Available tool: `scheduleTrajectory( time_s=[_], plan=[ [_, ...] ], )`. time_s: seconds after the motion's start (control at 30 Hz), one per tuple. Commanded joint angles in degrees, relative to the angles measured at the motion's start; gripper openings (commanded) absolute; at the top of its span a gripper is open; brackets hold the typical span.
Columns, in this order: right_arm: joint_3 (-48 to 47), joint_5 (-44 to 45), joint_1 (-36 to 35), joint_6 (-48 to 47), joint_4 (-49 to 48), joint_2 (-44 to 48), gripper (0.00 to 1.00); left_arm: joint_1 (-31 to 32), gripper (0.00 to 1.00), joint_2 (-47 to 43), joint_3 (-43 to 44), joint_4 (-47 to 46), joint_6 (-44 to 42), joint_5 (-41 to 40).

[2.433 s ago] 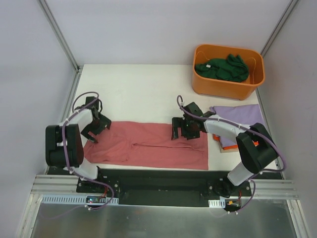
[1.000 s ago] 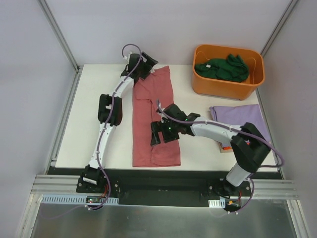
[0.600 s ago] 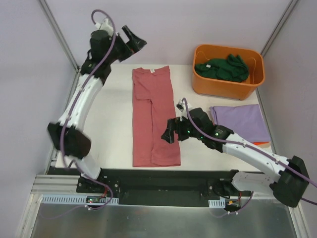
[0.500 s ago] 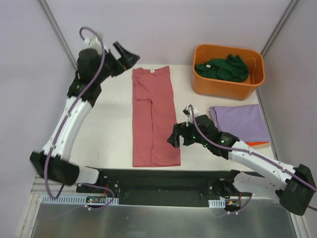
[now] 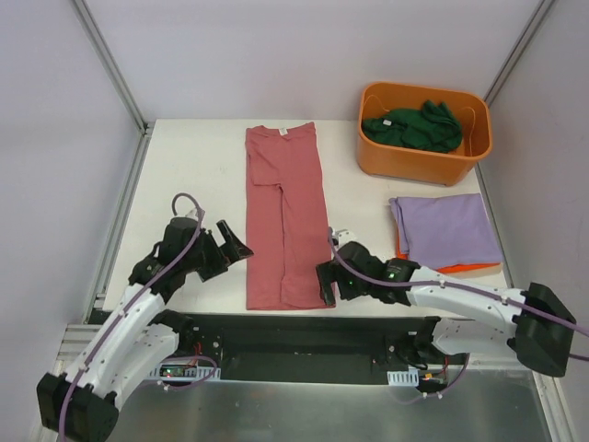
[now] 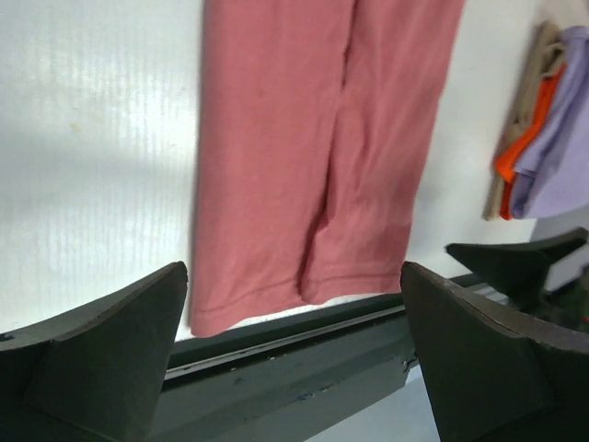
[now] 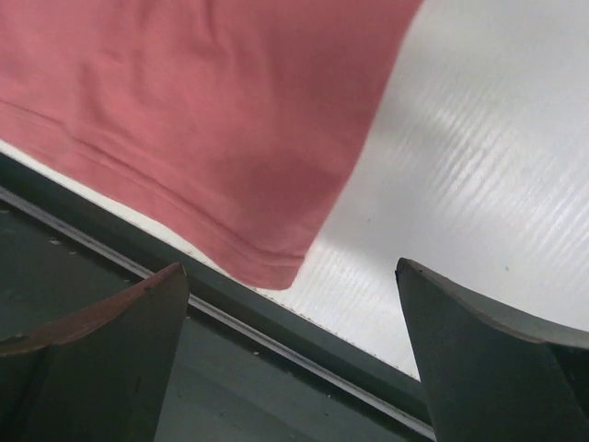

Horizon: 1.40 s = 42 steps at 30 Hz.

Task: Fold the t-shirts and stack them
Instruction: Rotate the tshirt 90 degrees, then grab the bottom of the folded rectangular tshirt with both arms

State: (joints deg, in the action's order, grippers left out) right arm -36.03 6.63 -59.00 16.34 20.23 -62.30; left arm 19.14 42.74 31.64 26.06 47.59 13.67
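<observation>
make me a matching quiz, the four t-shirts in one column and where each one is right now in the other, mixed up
Column one
1. red-pink t-shirt
2. dark green t-shirt
3. lavender t-shirt
4. orange t-shirt

Column two
A. bunched inside the orange tub
B. at the right of the table, mostly hidden beneath another shirt, only an edge showing
C. laid out as a long narrow strip down the middle of the table
D. folded, on top of the pile at the right

Pairs: 1-C, 2-A, 3-D, 4-B
</observation>
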Motion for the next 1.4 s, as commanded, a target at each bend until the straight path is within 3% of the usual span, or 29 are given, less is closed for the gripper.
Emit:
scheduleTrajectory(
  time_s=[0.0, 0.1, 0.23, 0.47, 0.8, 0.93, 1.0, 1.07, 1.2, 1.37],
  plan=[
    [-5.4, 11.6, -5.2, 6.9, 4.4, -5.7, 0.96, 1.4, 0.99, -6.0, -5.2, 4.1, 2.4, 3.3],
    [-6.9, 12.5, -6.7, 9.1, 3.3, -10.3, 0.94, 1.7, 0.97, -5.7, -9.3, 4.1, 3.4, 7.2],
    [-7.8, 11.6, -6.8, 11.5, 3.0, -14.8, 0.88, 3.1, 0.85, -4.4, -14.0, 4.0, 5.3, 7.4],
    [-6.2, 10.8, -6.9, 14.9, 3.8, -16.6, 0.71, 7.1, 0.71, -2.6, -16.5, 3.6, 8.2, 4.4],
    [-4.3, 9.5, -6.8, 18.2, 4.3, -16.7, 0.62, 13.9, 0.54, 6.4, -16.0, -0.9, 10.8, -2.2],
    [-3.3, 9.4, -6.9, 19.3, 4.3, -16.1, 0.57, 15.9, 0.3, 10.8, -14.8, -0.9, 11.6, -5.8],
    [-2.8, 8.8, -6.8, 19.4, 4.2, -15.7, 0.48, 16.1, 0.19, 12.6, -15.1, -0.9, 13.0, -7.6],
    [-2.1, 8.9, -6.8, 19.8, 4.6, -15.1, 0.37, 16.2, 0.02, 13.9, -15.3, -0.9, 13.3, -8.3],
    [-0.4, 9.8, -6.8, 21.2, 6.0, -13.4, 0.21, 16.3, 0.0, 14.4, -15.7, -0.3, 13.9, -8.5],
    [1.6, 9.0, -6.9, 21.6, 5.6, -11.7, 0.13, 16.3, 0.0, 11.1, -16.5, 1.0, 14.0, -7.7]
  ],
)
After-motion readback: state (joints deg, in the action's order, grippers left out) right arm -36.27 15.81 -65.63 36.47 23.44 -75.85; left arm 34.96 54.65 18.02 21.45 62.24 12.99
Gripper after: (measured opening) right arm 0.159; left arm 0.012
